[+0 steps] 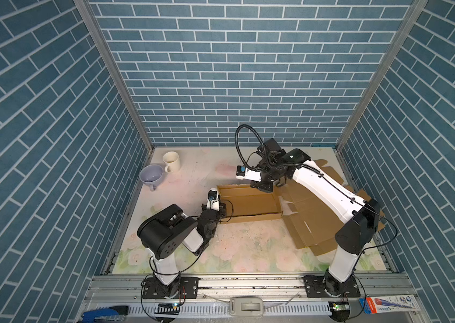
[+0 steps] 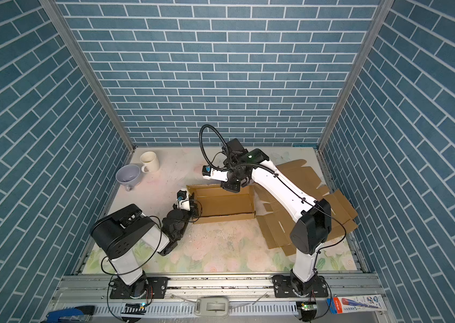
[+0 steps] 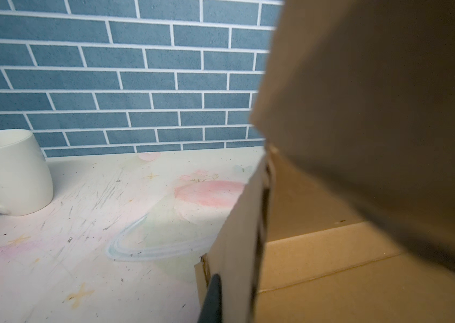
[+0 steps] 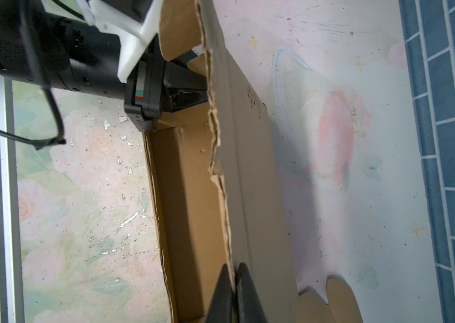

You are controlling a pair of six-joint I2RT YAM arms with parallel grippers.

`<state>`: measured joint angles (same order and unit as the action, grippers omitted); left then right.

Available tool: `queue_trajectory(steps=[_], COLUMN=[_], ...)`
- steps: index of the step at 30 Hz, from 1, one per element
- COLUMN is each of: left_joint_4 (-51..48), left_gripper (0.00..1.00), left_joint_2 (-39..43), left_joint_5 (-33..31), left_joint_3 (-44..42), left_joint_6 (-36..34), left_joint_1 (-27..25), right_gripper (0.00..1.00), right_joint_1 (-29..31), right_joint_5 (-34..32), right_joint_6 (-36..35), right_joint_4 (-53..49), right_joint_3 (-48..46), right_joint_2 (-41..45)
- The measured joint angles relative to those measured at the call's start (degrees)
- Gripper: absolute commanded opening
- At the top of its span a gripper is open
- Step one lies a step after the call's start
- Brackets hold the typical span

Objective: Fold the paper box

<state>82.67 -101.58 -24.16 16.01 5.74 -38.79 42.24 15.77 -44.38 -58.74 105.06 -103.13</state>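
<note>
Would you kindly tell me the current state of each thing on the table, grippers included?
paper box: half folded, tray walls raised, remaining panels flat on the table.
left gripper: shut on the box's left wall.
right gripper: shut on the box's far wall.
cream mug: upright, looks empty.
lavender cup: upright, looks empty.

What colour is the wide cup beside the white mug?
Pale lavender; the cup shows best in a top view.

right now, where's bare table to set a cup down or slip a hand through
Bare mat lies between the near wall of the paper box and the front rail; more between the cream mug and the right arm. Crowded: the right side, under flat cardboard flaps and that arm.
</note>
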Motion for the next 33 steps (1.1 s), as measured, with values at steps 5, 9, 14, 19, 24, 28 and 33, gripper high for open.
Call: queue_trajectory(steps=[5, 9, 14, 19, 24, 28, 33], left_joint_4=[-5.11, -9.99, -19.63, -30.18, -44.41, -56.78, -68.02], left_gripper=[0.27, 0.37, 0.44, 0.45, 0.45, 0.49, 0.64], left_joint_2=[1.40, 6.75, 18.36, 32.87, 49.03, 60.57, 64.00], left_joint_5=[-0.09, 0.11, 1.29, 2.51, 2.78, 2.03, 0.66], left_joint_3=[-2.27, -3.50, -4.28, -4.28, -4.39, -3.32, 2.38], left_joint_6=[-0.52, -1.09, -1.62, -1.51, -0.79, 0.02, -1.36], left_joint_1=[-0.09, -0.15, -0.31, -1.38, -2.01, -2.05, -2.08], right_gripper=[0.04, 0.04, 0.03, 0.03, 0.03, 0.02, 0.03], right_joint_1=[0.15, 0.24, 0.26, 0.26, 0.26, 0.31, 1.16], right_joint_5=[0.37, 0.52, 0.61, 0.52, 0.35, 0.42, 0.37], right_joint_6=[-0.04, 0.00, 0.20, 0.20, 0.17, 0.22, 0.66], right_joint_4=[-0.02, 2.25, 5.18, 6.62, 7.52, 9.33, 12.94], right_joint_3=[-2.08, -6.73, -10.10, -11.50, -11.98, -14.40, -19.19], right_joint_2=[0.31, 0.90, 1.16, 1.25, 1.27, 1.79, 2.38])
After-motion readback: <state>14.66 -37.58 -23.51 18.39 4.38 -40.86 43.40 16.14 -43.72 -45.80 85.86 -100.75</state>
